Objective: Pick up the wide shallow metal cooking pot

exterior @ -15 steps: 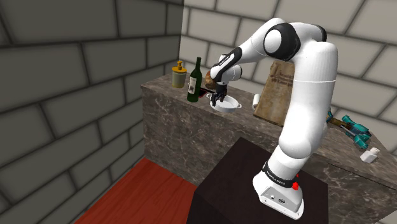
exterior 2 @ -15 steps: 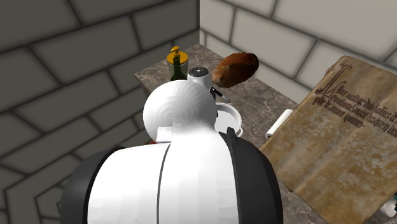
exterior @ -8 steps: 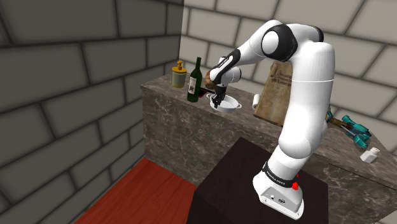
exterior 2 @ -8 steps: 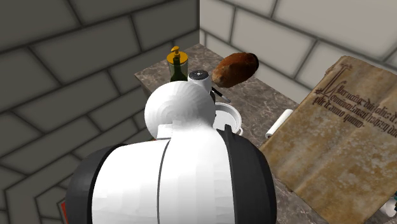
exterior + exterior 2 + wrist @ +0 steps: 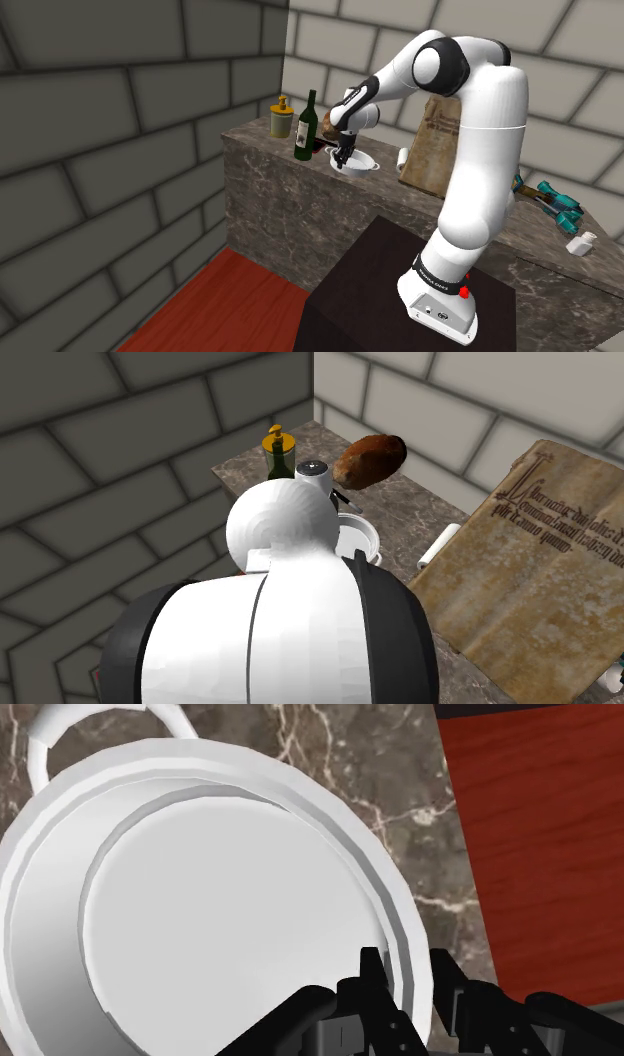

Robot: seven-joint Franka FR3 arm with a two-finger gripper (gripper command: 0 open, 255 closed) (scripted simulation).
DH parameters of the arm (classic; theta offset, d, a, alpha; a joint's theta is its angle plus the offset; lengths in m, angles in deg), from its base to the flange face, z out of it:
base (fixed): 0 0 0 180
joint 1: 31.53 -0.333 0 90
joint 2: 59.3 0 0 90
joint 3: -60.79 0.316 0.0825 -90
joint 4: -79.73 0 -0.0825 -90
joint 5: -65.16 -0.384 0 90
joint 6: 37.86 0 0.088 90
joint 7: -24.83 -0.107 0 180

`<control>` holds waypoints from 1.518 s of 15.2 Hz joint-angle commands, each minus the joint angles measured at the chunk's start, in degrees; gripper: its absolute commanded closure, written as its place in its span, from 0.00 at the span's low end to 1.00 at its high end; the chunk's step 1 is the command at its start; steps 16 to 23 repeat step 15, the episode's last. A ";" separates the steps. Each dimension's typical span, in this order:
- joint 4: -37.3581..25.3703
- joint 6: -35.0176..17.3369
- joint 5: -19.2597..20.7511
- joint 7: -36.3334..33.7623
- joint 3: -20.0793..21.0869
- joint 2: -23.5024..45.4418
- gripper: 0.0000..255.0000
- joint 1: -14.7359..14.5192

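A wide, shallow white pot point(image 5: 230, 924) with a loop handle sits on the marbled counter point(image 5: 400, 774). My black gripper point(image 5: 412, 972) is shut on the pot's rim, with one finger inside the wall and the other outside it. In the shoulder view the pot point(image 5: 360, 164) stands near the counter's front edge, and the gripper point(image 5: 342, 156) comes down on its side nearest the dark bottle. In the second exterior view my white arm point(image 5: 290, 612) hides much of the pot point(image 5: 364, 538).
A dark green bottle point(image 5: 305, 128), a yellow-topped jar point(image 5: 282, 119) and a brown loaf point(image 5: 370, 459) stand close behind the pot. A large old parchment page point(image 5: 540, 542) leans against the wall. Red floor point(image 5: 220, 305) lies below the counter's edge.
A second ago the fingers stood apart over the pot; they have since closed on its rim. Over the last half second nothing visibly moved.
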 commanded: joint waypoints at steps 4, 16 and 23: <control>-0.66 3.08 1.17 -0.57 -0.62 -2.60 1.00 -0.44; -2.51 9.21 3.20 -1.62 -1.40 -7.13 1.00 -1.13; -2.51 9.21 3.20 -1.62 -1.40 -7.13 1.00 -1.13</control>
